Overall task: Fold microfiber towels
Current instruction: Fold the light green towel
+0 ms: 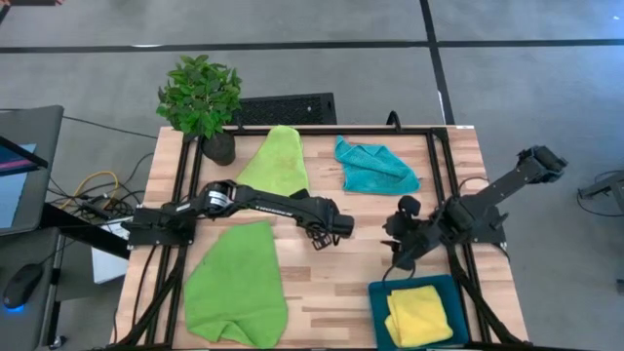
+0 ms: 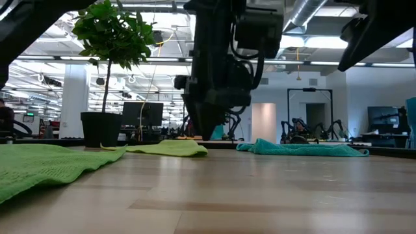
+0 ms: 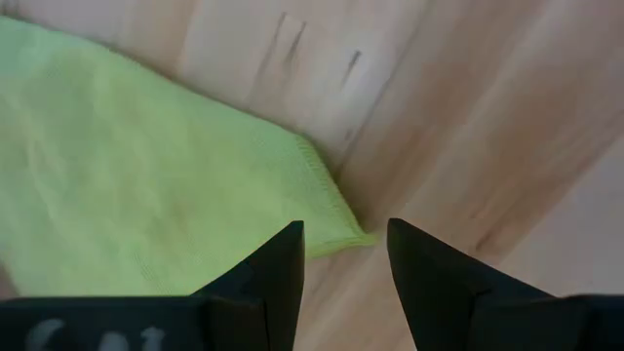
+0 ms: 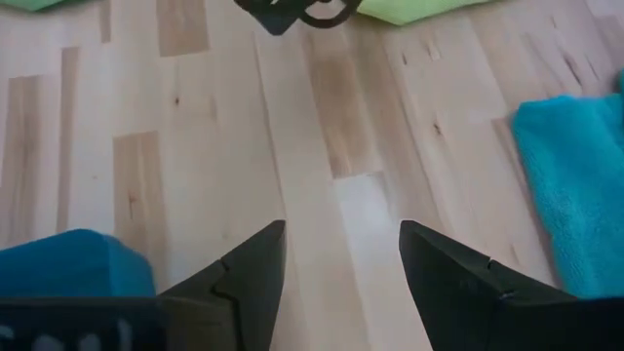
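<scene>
Hidden or cut off: the large lime green towel (image 1: 236,285) at the table's (image 1: 331,283) near-left corner is cut by the frame's lower edge in the high view. The yellow towel (image 1: 420,315), folded, is laid in a dark teal bin at the near-right corner.

Count: two lime green towels, one turquoise, one yellow. The second lime green towel (image 1: 278,161) is spread near the far edge, left of centre, beside a potted plant (image 1: 202,98) at the far-left corner. The turquoise towel (image 1: 372,167) is crumpled near the far edge, right of centre.

Left hand (image 1: 330,232): held over the table's middle, fingers parted, empty; in its wrist view a corner of a lime green towel is seen just ahead of the fingers (image 3: 276,283).

Right hand (image 1: 398,246): held right of centre, fingers apart, empty, over bare wood.
</scene>
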